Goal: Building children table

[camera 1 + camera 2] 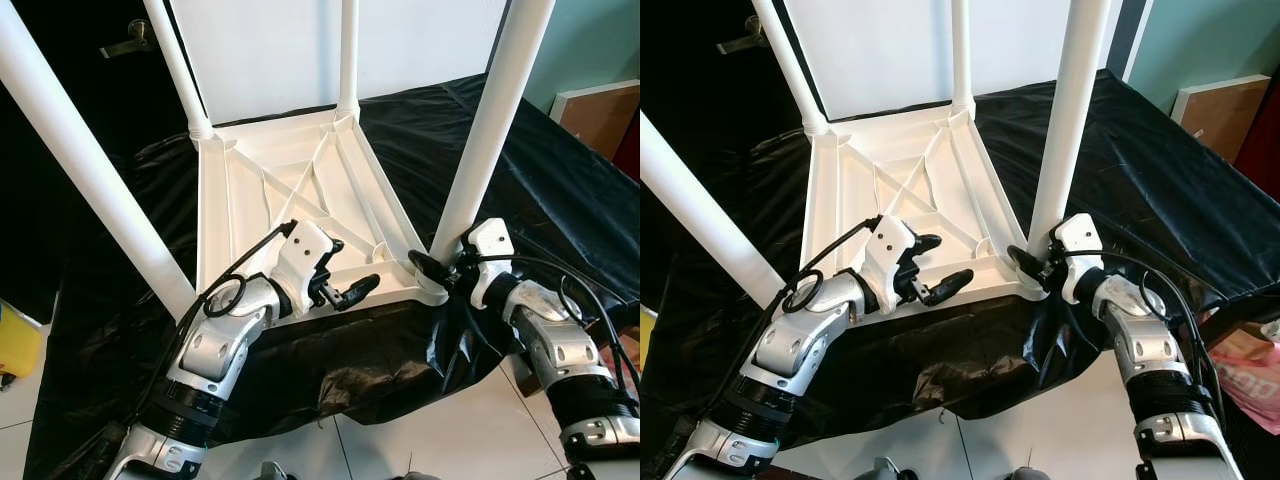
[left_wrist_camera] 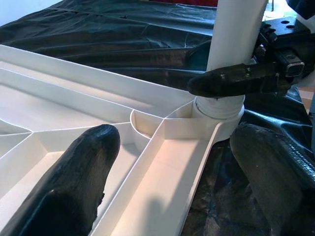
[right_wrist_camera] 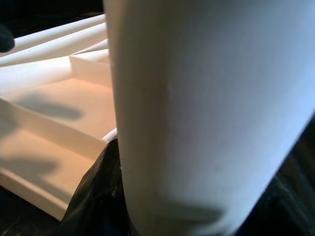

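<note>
A white children's table [image 1: 270, 180] lies upside down on a black plastic sheet [image 1: 560, 190], its four round legs pointing up. My left gripper [image 1: 350, 268] stands open at the table's near edge, one finger [image 2: 74, 187] over the ribbed underside and the other off the rim. My right gripper [image 1: 440, 268] is shut around the base of the near right leg [image 1: 490, 130], where the leg meets its corner socket. In the left wrist view a right finger [image 2: 236, 81] crosses that leg [image 2: 236, 29]. The right wrist view has the leg [image 3: 206, 113] right up close.
The near left leg [image 1: 90, 180] slants across close to my left arm. A yellow object [image 1: 15, 340] sits on the tiled floor at the left. A wooden board [image 1: 600, 115] leans at the back right, and a pink bag [image 1: 1250, 370] lies by my right arm.
</note>
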`<state>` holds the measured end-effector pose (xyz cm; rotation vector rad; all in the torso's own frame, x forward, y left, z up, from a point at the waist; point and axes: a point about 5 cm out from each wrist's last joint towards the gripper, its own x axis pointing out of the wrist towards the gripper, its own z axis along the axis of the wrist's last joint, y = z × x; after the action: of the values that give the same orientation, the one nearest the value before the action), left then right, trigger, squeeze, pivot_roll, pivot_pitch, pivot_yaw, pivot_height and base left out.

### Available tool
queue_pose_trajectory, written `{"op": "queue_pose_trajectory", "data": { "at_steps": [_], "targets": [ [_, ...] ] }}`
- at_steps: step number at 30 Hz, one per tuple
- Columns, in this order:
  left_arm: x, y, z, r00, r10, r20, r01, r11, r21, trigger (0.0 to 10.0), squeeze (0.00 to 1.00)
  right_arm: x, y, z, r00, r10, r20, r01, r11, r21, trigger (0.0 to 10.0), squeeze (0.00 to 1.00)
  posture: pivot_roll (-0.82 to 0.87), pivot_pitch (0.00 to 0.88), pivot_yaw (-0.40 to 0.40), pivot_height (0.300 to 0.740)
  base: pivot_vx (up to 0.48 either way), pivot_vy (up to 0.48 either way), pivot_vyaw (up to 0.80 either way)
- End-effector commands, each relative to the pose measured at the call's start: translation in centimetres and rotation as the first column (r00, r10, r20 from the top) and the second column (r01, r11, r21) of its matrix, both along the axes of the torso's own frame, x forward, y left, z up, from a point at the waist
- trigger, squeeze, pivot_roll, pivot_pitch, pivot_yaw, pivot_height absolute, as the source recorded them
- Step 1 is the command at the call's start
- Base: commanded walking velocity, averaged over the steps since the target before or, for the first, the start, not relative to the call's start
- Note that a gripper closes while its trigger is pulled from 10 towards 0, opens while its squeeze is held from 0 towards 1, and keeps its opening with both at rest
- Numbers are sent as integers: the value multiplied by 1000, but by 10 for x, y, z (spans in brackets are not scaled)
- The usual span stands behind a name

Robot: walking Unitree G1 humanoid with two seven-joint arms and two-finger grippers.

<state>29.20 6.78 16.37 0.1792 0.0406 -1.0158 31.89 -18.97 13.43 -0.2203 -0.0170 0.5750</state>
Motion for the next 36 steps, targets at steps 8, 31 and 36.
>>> {"op": "queue_pose_trajectory", "data": {
  "at_steps": [8,31,36],
  "targets": [
    [-3,-4,-2,999,-48,-13,49,999,8,10000,0,-10,4,-16,957,-287,-32,288,956,49,10000,0,-137,58,90,740,0,0,0],
    [-2,-5,-3,999,-50,-13,50,999,7,10000,0,-15,31,-32,672,-726,-144,740,651,168,10000,0,-122,38,65,740,0,0,0],
    [-1,-4,-2,999,-44,-9,44,999,7,10000,0,-14,32,-31,670,-730,-133,741,651,162,10000,0,-120,31,65,740,0,0,0]
  ]
}}
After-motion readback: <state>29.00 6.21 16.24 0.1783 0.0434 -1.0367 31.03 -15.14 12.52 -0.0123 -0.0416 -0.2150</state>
